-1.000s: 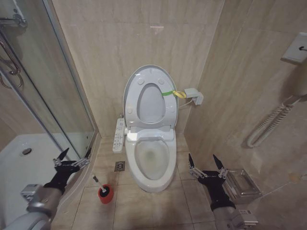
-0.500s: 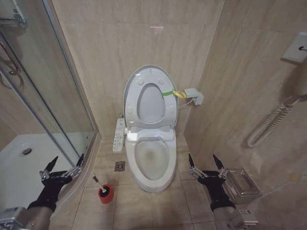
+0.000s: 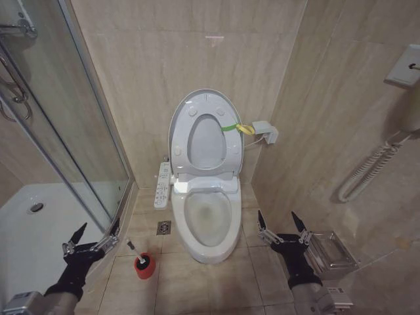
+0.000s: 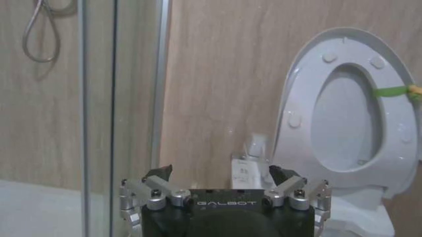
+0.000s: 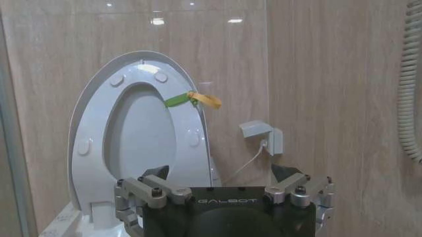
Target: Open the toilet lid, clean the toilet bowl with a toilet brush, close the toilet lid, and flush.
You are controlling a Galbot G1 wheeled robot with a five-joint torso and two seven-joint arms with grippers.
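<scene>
Beside left jaws, toilet brush (image 3: 137, 252), ungrasped

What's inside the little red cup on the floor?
The toilet brush stands in the red cup, its white handle sticking out at a slant. Its bristle head is down inside, hidden by the cup.

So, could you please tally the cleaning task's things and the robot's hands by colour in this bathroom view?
White: 3 – toilet lid, toilet bowl, toilet brush
Red: 1 – holder cup
Black: 2 – left hand, right hand, both open
Total: 6
</scene>
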